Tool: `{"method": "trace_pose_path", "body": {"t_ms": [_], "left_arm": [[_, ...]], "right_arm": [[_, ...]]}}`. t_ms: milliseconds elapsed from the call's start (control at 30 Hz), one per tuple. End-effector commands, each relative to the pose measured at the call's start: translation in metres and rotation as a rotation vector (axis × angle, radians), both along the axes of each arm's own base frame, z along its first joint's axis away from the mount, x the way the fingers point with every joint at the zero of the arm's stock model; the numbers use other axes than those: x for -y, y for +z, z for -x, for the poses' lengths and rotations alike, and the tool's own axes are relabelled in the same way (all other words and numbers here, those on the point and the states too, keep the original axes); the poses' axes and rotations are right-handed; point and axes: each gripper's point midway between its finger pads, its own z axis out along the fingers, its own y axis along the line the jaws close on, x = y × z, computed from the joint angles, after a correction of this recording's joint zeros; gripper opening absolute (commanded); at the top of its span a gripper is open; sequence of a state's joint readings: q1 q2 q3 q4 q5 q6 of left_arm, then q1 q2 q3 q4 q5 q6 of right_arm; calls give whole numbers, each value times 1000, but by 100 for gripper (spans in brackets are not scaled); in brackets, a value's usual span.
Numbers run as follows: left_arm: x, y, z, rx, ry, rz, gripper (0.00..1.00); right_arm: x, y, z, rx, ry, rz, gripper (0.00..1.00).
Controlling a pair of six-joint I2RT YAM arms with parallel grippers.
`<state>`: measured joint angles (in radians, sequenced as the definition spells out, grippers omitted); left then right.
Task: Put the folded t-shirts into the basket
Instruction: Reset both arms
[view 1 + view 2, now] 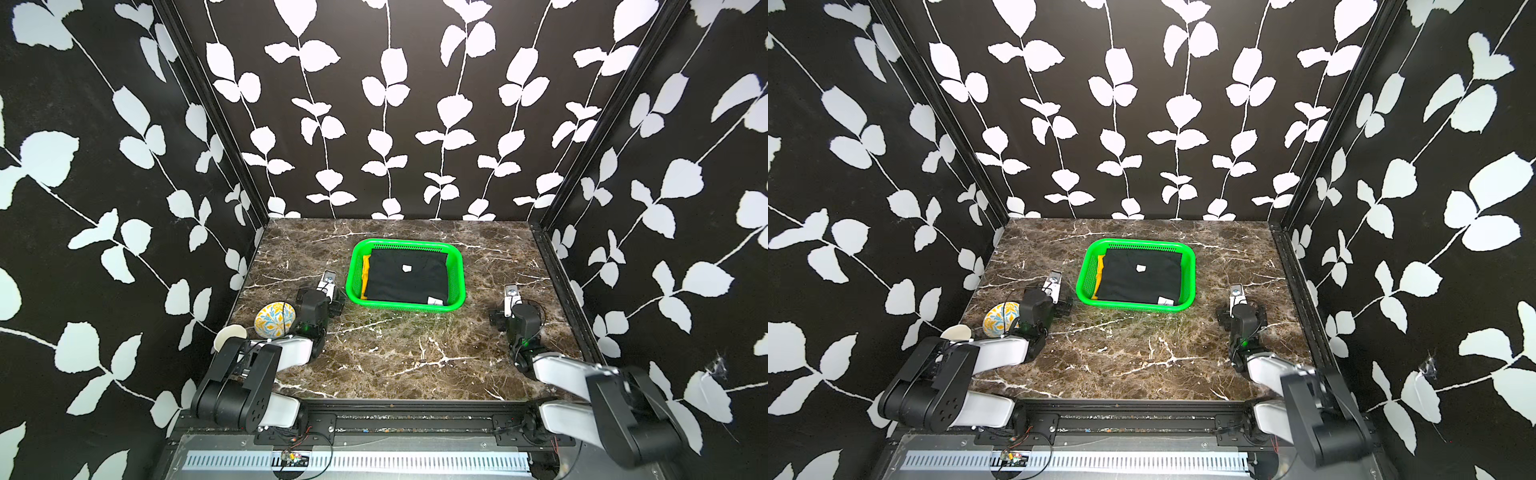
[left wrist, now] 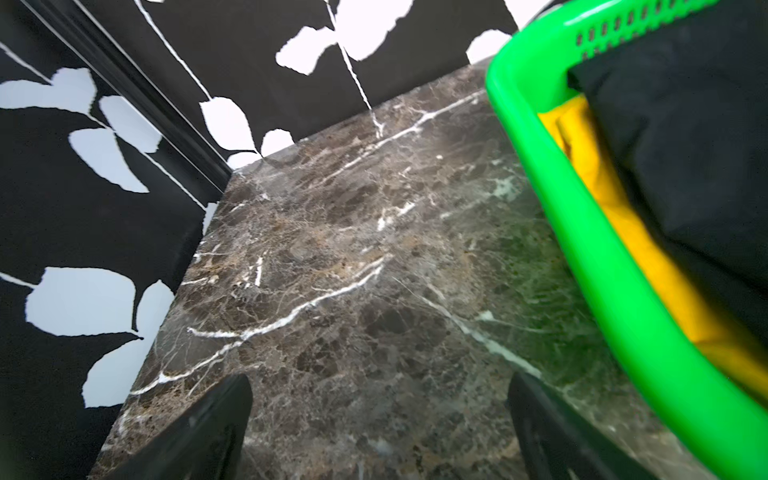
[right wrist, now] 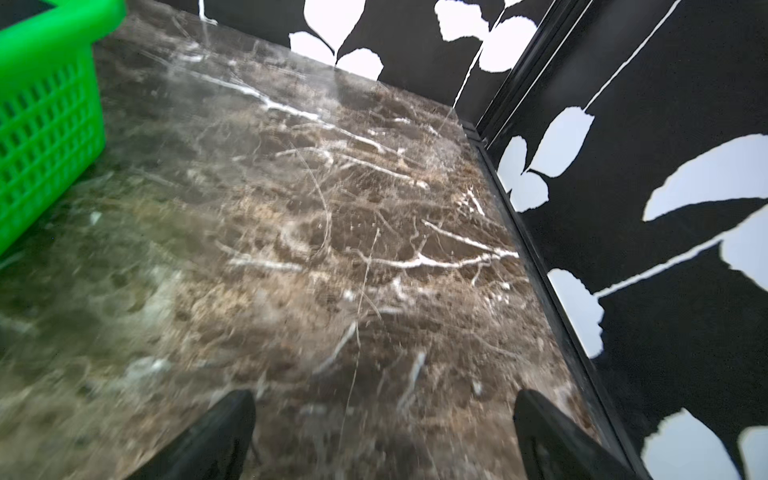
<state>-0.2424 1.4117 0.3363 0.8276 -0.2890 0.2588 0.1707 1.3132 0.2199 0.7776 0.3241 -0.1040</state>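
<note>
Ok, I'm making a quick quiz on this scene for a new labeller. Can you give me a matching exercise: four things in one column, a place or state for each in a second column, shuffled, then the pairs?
Column one:
1. black t-shirt
2. yellow t-shirt
3. patterned bowl
4. right gripper

Column two:
A. open and empty, over bare marble
B. only an edge showing along the basket wall
C. on the table beside the left arm
D. on top in the basket, white label up

Pairs: 1-D, 2-B, 3-C, 4-A
</note>
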Motion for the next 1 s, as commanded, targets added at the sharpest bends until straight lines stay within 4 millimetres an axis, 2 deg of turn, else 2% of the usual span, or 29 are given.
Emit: {"method": "trace_pose_path", "body": {"t_ms": [0, 67, 133, 200, 233, 300, 367, 967], "left_arm": [[-7, 13, -3, 88, -7, 61, 99], [-15, 8, -6, 83, 2, 109, 99], [-23, -1, -11, 71, 2, 156, 98], [-27, -6, -23, 57, -2, 187, 99], [-29, -8, -26, 30, -6, 206, 98], [-28, -14, -27, -10, -23, 226, 98], [-30, -15, -28, -28, -18, 237, 99], [-30, -15, -28, -35, -17, 238, 98]], "right_arm": [[-1, 33, -27, 186, 35, -103, 99], [5, 22, -32, 183, 36, -147, 99], [8, 19, -36, 199, 30, -162, 99], [15, 9, -37, 111, -21, -165, 99], [18, 13, -45, 103, -37, -167, 99], [8, 12, -57, 63, 18, -168, 99], [9, 7, -57, 34, 23, -178, 99], [9, 8, -56, 37, 22, -178, 99]]}}
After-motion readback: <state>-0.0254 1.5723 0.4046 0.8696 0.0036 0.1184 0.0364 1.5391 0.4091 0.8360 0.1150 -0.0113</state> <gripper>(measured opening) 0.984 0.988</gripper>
